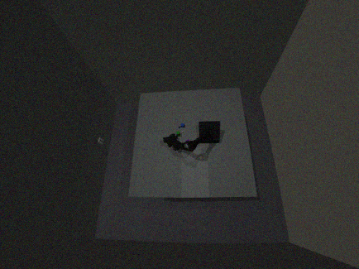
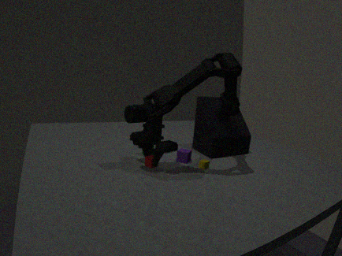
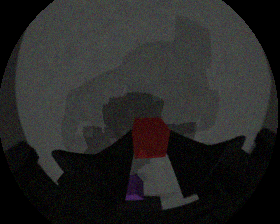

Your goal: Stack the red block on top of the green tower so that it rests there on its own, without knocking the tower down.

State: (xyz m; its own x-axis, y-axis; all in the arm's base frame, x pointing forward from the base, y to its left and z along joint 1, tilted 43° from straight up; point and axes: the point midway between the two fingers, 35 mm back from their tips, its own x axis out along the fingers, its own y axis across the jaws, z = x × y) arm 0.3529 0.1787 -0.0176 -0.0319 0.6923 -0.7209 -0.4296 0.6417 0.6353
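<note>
Exterior view: jaws shut on red block (image 2: 149, 161); table (image 2: 98, 202).

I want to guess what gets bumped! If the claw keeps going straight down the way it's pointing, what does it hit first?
The claw points down at the table and is already closed around the red block, so it would probably press that block into the table.
</note>
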